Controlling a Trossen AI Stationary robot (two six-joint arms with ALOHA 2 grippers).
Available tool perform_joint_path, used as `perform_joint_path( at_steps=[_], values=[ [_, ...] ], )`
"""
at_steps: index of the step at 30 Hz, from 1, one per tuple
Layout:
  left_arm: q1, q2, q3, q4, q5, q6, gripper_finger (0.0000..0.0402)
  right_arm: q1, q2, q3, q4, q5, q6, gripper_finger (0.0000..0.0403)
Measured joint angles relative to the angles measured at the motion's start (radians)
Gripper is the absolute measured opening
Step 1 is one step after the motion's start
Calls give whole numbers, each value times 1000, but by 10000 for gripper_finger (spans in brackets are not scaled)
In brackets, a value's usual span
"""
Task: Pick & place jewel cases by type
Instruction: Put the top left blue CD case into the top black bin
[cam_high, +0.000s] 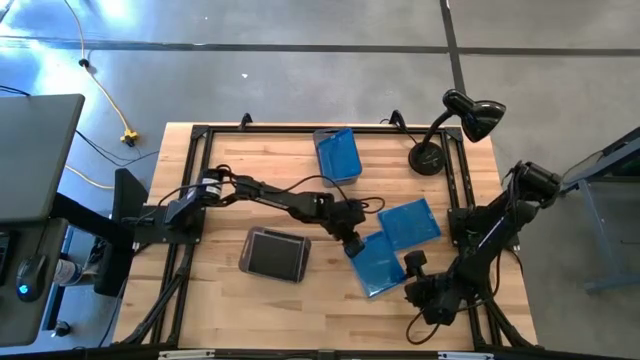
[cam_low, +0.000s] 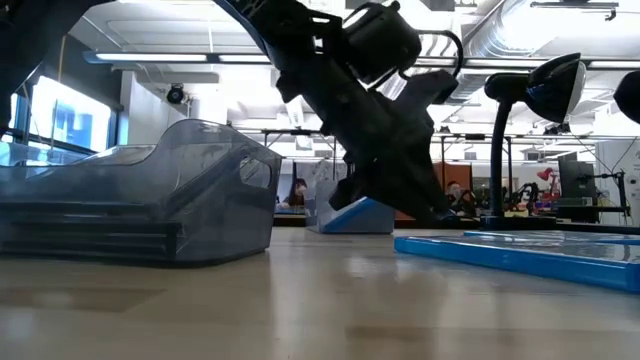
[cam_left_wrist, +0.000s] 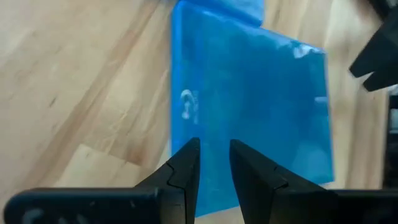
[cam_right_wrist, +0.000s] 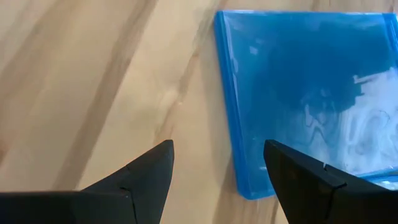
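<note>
Two translucent blue jewel cases lie flat on the wooden table, one (cam_high: 378, 262) nearer and one (cam_high: 410, 222) just beyond it, overlapping at a corner. My left gripper (cam_high: 352, 243) slants down over the nearer case's left edge (cam_left_wrist: 186, 106), its fingers (cam_left_wrist: 214, 152) a narrow gap apart with nothing between them. My right gripper (cam_high: 415, 272) stands wide open (cam_right_wrist: 217, 152) at the same case's (cam_right_wrist: 311, 93) right side, over one corner. A far tub (cam_high: 337, 153) holds a blue case. A grey tub (cam_high: 272, 253) holds dark cases.
A black desk lamp (cam_high: 455, 130) stands at the table's far right corner. The grey tub (cam_low: 140, 195) fills the low view's left, and the far tub (cam_low: 355, 215) shows behind my left arm. Bare wood lies at the table's left and near the front edge.
</note>
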Motion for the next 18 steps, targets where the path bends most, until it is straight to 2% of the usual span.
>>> perform_joint_path(
  at_steps=[3, 5, 8, 14, 18],
  values=[
    [0, 0, 0, 6, -7, -6, 86, 0, -1, 0, 21, -2, 1, 247],
    [5, 11, 1, 2, -46, -34, 86, 0, 1, 0, 27, 6, -3, 247],
    [19, 18, -1, -2, -49, -103, 86, 0, 12, 0, 29, 35, -22, 247],
    [35, 49, 0, 61, 42, -189, 86, 1, 93, 0, 31, 75, -26, 247],
    [32, 60, 0, 92, 87, -249, 86, 4, 161, 4, 34, 170, -53, 247]
  ],
)
